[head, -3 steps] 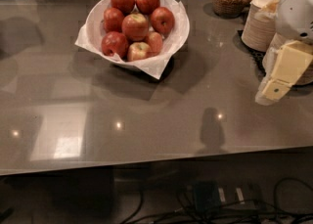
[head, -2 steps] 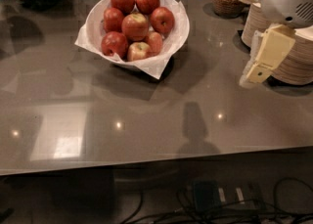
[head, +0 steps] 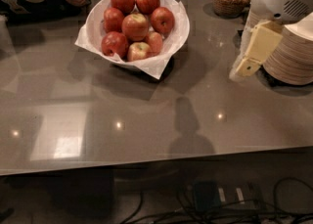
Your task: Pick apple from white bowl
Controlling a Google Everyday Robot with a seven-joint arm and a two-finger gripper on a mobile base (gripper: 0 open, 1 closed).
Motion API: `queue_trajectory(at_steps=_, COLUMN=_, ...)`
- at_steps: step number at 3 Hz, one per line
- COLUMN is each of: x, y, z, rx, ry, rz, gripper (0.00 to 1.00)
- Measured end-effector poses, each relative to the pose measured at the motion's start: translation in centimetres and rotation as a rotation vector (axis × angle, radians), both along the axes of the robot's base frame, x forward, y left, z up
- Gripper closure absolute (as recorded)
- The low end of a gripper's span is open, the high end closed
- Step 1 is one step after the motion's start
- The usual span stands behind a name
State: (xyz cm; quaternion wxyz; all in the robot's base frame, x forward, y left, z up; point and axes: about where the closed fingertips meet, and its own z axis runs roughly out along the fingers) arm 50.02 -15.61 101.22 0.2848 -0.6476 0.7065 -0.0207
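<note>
Apple (head: 135, 26) sits mid-pile in the white bowl (head: 96, 16) on the table's (head: 146, 120) far left, darker apples (head: 114, 43) crowding it, while the gripper (head: 243, 68), fully open, hangs well right beside stacked plates (head: 293, 54).

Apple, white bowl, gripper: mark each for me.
apple (head: 135, 26): camera view, its blushed top.
white bowl (head: 183, 25): camera view, right wall.
gripper (head: 246, 65): camera view, lower tip, right of the bowl beside the plate stack (head: 293, 56).

The apple (head: 136, 26) sits in the white bowl (head: 182, 25), the pincer (head: 246, 65) well to its right.
</note>
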Motion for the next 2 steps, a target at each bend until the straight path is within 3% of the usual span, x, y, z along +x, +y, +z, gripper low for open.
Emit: queue_trajectory(at_steps=2, x=5.6, y=5.2, z=0.9, rx=0.076, ry=-0.094, rz=0.150, gripper=0.00)
